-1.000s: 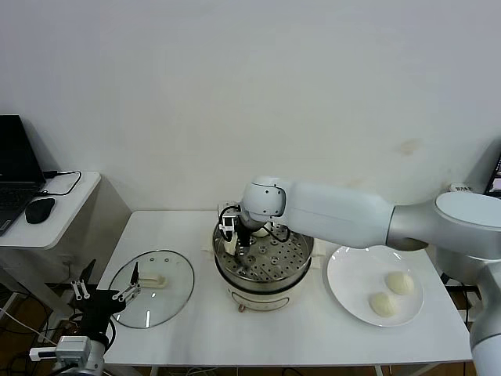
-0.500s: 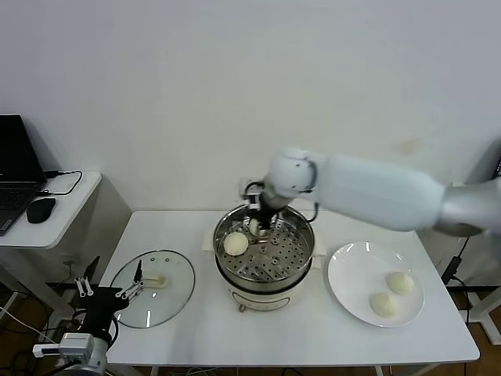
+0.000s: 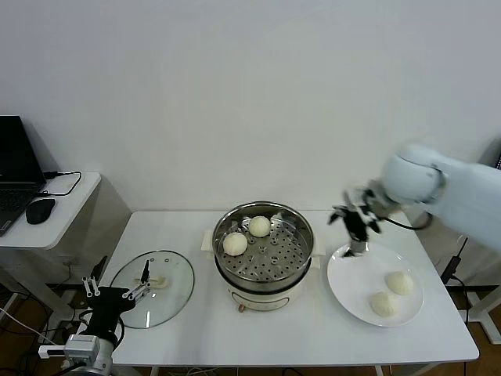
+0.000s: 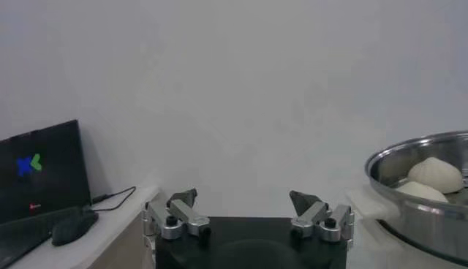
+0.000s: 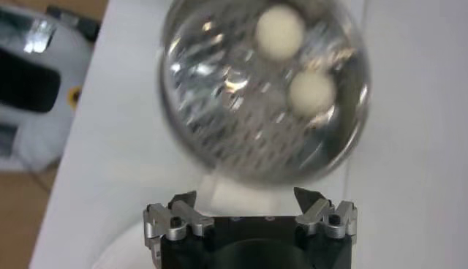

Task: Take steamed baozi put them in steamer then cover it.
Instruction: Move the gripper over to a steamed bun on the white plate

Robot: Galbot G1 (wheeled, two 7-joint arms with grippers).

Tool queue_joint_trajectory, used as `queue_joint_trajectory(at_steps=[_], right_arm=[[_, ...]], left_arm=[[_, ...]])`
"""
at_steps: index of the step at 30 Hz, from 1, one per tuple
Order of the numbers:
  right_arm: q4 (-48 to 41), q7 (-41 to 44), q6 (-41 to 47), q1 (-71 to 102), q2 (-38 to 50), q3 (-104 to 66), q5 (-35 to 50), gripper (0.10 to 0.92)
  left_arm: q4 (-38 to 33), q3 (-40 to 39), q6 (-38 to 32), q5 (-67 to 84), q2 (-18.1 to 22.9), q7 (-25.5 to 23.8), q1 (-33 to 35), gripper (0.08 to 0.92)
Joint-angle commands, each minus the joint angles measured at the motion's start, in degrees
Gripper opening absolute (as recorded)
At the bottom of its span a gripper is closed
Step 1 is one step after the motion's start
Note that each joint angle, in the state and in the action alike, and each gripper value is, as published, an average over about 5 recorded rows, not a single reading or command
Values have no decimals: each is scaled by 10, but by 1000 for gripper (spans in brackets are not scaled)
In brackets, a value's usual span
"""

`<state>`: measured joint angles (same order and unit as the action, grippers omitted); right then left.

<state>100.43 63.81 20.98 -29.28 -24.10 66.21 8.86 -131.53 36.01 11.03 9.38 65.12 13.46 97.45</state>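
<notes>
Two steamed baozi (image 3: 248, 235) sit in the steamer (image 3: 264, 252) at desk (image 3: 196, 337) centre; two remain on the white plate (image 3: 344, 286) at 3 o'clock. The right gripper (image 3: 354, 220), jaws wide and empty, hovers above the plate's far edge. The cover (image 3: 153, 287) lies at 9 o'clock, the left gripper (image 3: 117, 291) beside it, jaws wide.

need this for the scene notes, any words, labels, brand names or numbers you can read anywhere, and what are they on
No text can be read in any view.
Laptop screen: a blue-green logo shape and a small red mark below it; the mark is too small to read.
Steamer, cover, plate, baozi: no label or print visible.
Left gripper and right gripper: no markings to read.
</notes>
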Motion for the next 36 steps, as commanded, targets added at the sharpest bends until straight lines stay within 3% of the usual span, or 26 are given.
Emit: queue_joint_trajectory(at_steps=[1, 10, 24, 36], right_arm=[[39, 16, -67, 345, 176, -247, -149, 823], [-15, -12, -82, 475, 132, -322, -199, 823], [-116, -52, -77, 506, 14, -330, -207, 823], [-150, -54, -73, 493, -12, -317, -211, 822]], left_arm=[[-2, -4, -1, -6, 3, 0, 5, 823], [-4, -3, -1, -13, 11, 0, 14, 823], [1, 6, 0, -15, 14, 1, 20, 823], [11, 4, -1, -14, 14, 1, 13, 823]])
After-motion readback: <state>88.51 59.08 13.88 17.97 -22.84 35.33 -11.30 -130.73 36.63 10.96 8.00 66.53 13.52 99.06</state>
